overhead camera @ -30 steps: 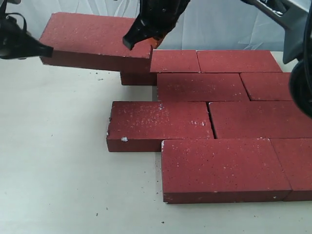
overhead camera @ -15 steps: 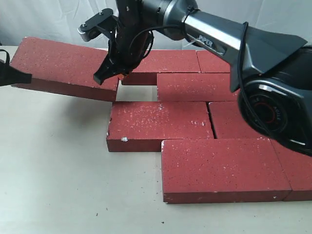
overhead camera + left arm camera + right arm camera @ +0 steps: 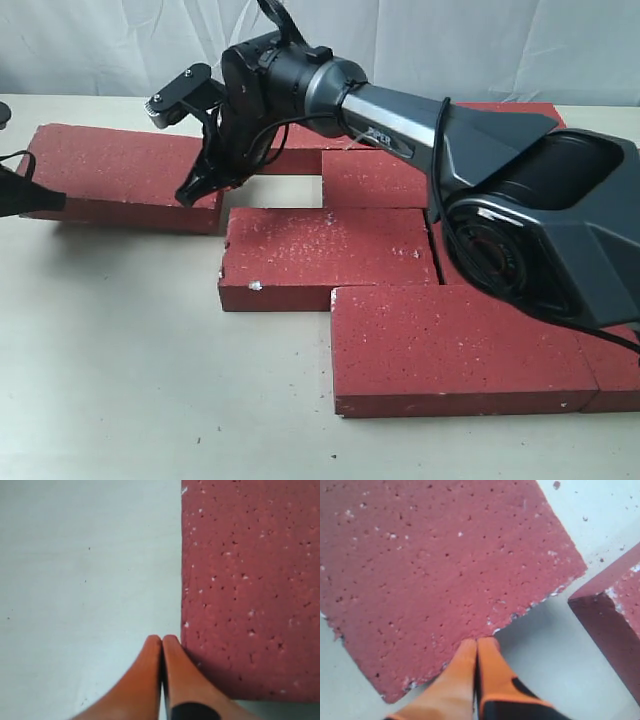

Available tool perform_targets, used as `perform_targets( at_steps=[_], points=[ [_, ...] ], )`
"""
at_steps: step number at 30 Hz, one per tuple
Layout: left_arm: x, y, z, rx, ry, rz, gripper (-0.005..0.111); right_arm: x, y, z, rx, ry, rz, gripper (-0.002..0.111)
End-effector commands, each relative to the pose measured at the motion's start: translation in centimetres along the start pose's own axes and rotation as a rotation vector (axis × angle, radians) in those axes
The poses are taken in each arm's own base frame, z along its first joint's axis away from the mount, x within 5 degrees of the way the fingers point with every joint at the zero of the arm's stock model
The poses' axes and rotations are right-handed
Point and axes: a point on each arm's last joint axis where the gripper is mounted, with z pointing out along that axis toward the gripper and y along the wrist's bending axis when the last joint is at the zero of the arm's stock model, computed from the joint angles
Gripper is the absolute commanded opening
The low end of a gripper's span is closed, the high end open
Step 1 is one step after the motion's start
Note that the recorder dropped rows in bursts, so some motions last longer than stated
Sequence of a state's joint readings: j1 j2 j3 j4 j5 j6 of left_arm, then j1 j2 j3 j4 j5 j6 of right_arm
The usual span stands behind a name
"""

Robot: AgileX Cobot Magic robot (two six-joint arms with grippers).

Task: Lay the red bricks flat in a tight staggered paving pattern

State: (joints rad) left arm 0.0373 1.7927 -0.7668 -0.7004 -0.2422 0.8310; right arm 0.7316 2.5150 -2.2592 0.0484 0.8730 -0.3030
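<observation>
From outside, your loose brick [image 3: 120, 172] is held between the two closed grippers just above the table [image 3: 120, 380], long axis left-to-right, just left of the paved bricks [image 3: 400, 250], with the right gripper [image 3: 197, 190] at its right end. At your left wrist, the left gripper [image 3: 161, 641] is clenched empty beside the brick's edge. At your right wrist, that claw is also clenched empty, tips touching the brick's edge.

Dark-red bricks [image 3: 325, 255], white speckles; table [image 3: 120, 360] off-white.
</observation>
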Motion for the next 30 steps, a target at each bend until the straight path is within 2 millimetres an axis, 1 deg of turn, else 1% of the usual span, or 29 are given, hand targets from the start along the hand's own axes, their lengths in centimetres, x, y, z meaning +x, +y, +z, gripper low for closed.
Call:
perform_targets(
  at_steps=[1,4,7,11,15,20,23,27,29,30],
  points=[
    [0.8,-1.2,0.4,0.066,0.052,0.054,0.000,-1.1,0.9,-0.4,0.032,-0.060,-0.055,-0.001],
    [0.9,-1.2,0.4,0.071,0.059,0.054,0.000,-0.5,0.4,0.4,0.092,-0.022,-0.116,-0.001],
    [0.8,-1.2,0.4,0.064,0.052,0.054,0.000,-0.3,0.4,0.7,0.094,-0.013,-0.120,-0.001],
    [0.8,-1.1,0.4,0.057,0.046,0.054,0.000,-0.3,0.4,0.8,0.098,-0.015,-0.123,-0.001],
    [0.7,-1.0,0.4,0.047,0.036,0.054,0.000,-0.4,0.0,0.8,0.148,-0.017,-0.167,-0.001],
    [0.7,-1.0,0.4,0.047,0.036,0.054,0.000,0.3,-0.6,0.7,0.199,0.067,-0.218,-0.001],
    [0.7,-1.0,0.4,0.047,0.036,0.054,0.000,0.5,-0.7,0.6,0.207,0.086,-0.203,-0.001],
    [0.6,-1.0,0.4,0.037,0.026,0.054,0.000,0.2,-0.7,0.2,0.212,0.075,-0.171,-0.001],
    [0.4,-0.8,0.4,0.021,0.010,0.054,0.000,0.0,-0.8,-0.7,0.217,0.082,-0.149,-0.001],
    [0.4,-0.7,0.4,0.012,0.002,0.058,0.000,-0.2,-0.9,-1.6,0.221,0.087,-0.144,-0.001]
  ],
)
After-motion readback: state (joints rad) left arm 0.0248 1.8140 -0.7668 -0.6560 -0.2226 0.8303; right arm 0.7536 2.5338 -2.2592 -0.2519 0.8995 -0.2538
